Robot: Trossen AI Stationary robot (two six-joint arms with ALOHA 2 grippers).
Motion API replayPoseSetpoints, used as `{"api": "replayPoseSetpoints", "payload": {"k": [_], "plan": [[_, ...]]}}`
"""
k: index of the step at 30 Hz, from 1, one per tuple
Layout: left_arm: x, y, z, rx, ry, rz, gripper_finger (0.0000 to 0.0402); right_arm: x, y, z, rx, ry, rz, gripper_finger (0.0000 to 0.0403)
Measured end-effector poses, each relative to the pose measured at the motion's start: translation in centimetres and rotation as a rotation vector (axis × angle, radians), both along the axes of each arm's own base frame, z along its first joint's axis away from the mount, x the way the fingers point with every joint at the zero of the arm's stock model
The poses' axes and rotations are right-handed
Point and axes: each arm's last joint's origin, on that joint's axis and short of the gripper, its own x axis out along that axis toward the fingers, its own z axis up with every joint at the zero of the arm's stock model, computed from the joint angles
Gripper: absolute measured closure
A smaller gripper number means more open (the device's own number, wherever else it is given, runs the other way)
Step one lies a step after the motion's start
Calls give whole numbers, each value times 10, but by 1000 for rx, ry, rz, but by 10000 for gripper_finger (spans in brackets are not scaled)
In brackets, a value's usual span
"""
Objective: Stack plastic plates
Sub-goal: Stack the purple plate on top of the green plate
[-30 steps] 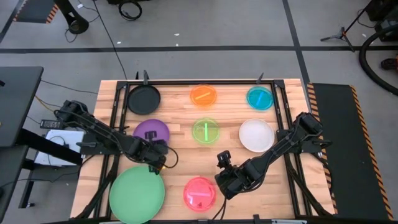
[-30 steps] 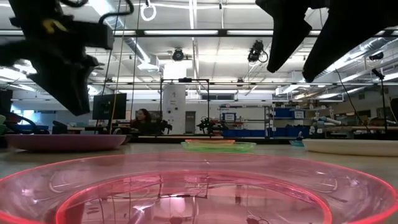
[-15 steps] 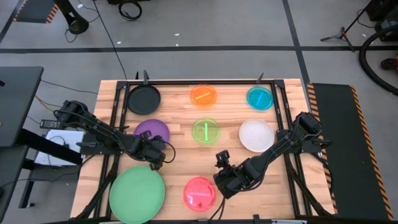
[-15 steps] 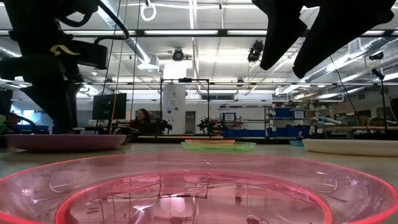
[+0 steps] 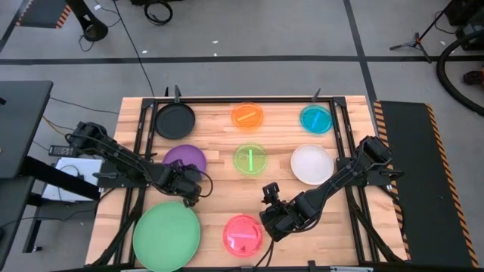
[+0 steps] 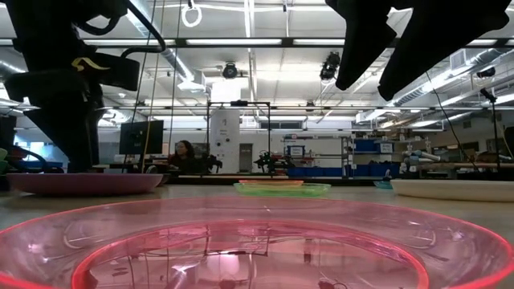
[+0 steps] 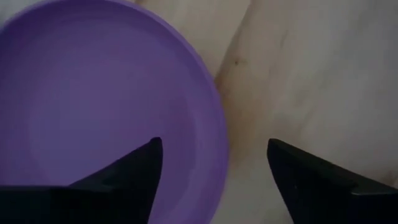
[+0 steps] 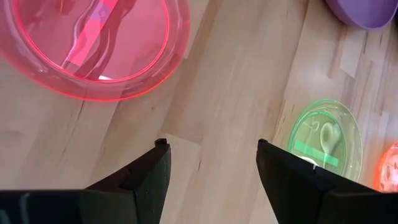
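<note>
In the high view the wooden table [image 5: 219,143] carries eight visible plates in rough rows: along the upper edge a black plate [image 5: 175,121] at upper left, an orange plate [image 5: 247,115] in the middle and a cyan plate [image 5: 315,119] at upper right; below them a purple plate [image 5: 181,156], a lime plate [image 5: 249,159] at the centre and a white plate [image 5: 311,164] to its right; in the lower part a large green plate [image 5: 166,236] at lower left and a pink plate [image 5: 243,234] at lower centre. All lie flat and apart from one another. The left gripper [image 5: 189,185] sits at the lower right rim of the purple plate, between it and the green plate; the left wrist view shows its fingers spread apart, one over the purple surface and the other over bare wood, with the plate's rim between them. The right gripper [image 5: 272,219] hangs just right of the pink plate, its fingers parted and holding nothing, with bare wood between them in the right wrist view. In the low view the pink plate fills the foreground and a person [image 6: 183,152] sits far back in the room.
</note>
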Motion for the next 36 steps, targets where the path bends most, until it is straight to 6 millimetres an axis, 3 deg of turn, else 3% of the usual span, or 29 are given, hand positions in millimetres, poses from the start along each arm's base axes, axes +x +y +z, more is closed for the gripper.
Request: {"api": "replayPoseSetpoints", "payload": {"k": [22, 27, 34, 36], "plan": [[7, -1, -35, 112, 167, -14, 130, 0, 0, 0, 1, 1, 0, 160], [8, -1, -36, 100, 167, -18, 204, 0, 0, 0, 1, 1, 0, 160], [5, 1, -37, 145, 207, -77, 376, 0, 0, 0, 0, 0, 0, 160], [3, 2, -32, 160, 203, -87, 385, 0, 0, 0, -2, 1, 3, 160]]}}
